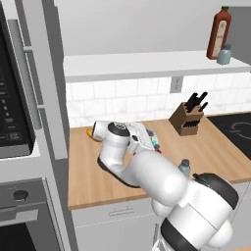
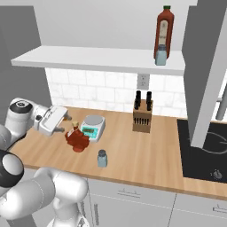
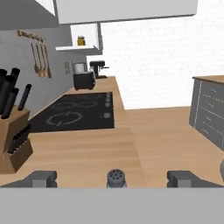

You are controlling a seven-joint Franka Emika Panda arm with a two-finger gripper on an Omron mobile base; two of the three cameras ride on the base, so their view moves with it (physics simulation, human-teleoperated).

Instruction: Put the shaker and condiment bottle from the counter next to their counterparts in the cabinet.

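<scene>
In the hand view the gripper [image 3: 113, 179] stands spread, the shaker [image 3: 116, 178] low at centre between its tips. The right base view shows the condiment bottle [image 2: 78, 138] left of centre, hidden behind the arm in the left base view.

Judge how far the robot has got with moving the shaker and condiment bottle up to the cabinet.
Nothing is placed yet. The shaker and the condiment bottle both stand on the counter. The gripper is open and lines up on the shaker. Both items must still go beside the counterparts in the cabinet.
</scene>
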